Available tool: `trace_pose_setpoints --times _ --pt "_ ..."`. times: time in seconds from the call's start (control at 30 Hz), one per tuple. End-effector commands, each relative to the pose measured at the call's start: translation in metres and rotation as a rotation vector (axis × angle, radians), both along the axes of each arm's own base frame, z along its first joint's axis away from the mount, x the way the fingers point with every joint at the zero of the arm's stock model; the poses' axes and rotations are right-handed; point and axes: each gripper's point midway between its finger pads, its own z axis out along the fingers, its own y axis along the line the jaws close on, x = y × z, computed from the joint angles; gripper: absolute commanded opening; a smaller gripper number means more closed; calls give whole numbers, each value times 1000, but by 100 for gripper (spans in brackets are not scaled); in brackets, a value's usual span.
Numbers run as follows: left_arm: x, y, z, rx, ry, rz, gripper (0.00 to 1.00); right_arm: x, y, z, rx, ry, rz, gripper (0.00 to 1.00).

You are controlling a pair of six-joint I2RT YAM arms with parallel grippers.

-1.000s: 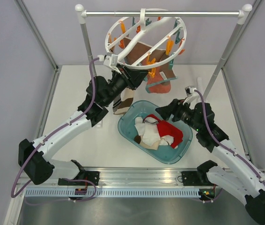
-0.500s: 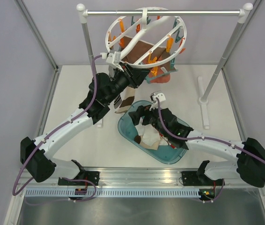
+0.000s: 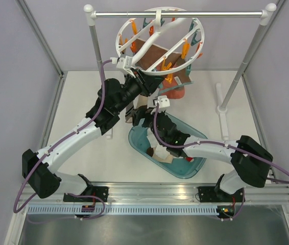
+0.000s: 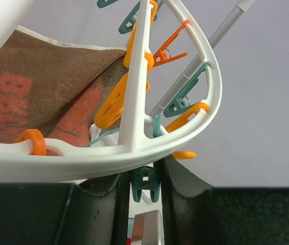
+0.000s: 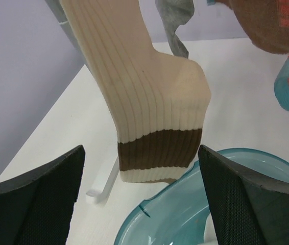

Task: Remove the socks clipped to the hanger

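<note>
The white ring hanger (image 3: pixel 160 41) hangs from the rail, with orange and teal clips. My left gripper (image 3: pixel 143 82) is under its near rim (image 4: pixel 134 158), shut on a teal clip (image 4: pixel 144 184). A beige sock with a brown band (image 5: pixel 149 112) hangs down below it; it also shows in the top view (image 3: pixel 135 108). My right gripper (image 3: pixel 143 113) is open and empty, its fingers (image 5: pixel 37 199) wide apart just in front of the sock's lower end, not touching it. A grey sock (image 5: pixel 175 15) hangs behind.
A teal basin (image 3: pixel 198 139) holds loose socks, red (image 3: pixel 190 158) and beige (image 3: pixel 162 153), partly under my right arm. Brown and coral cloths (image 4: pixel 37 97) hang from the hanger. The metal rail (image 3: pixel 180 14) stands on white posts (image 3: pixel 246 61); a foot (image 5: pixel 101 181) lies beneath the sock.
My right arm has swung from the right side across the basin to the hanging beige sock. My left gripper has stayed at the hanger's rim; the hanger shifted slightly.
</note>
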Motion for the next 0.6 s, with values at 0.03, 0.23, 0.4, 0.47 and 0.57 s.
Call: trace_pose_setpoints --times 0.03,0.23,0.4,0.47,0.57 --pt "-7 -1 17 -31 -2 -26 3 12 7 26 68 -59 -59 95" --pt "-11 -1 15 -23 -1 -37 4 25 3 17 34 -44 -146 94" --pt "-12 1 14 -26 2 -36 5 28 4 17 19 -50 -159 84" --pt "-14 1 15 -27 3 -40 6 27 4 18 12 -57 -154 76" --pt "-15 2 16 -29 1 -43 7 27 3 21 13 -68 -155 51"
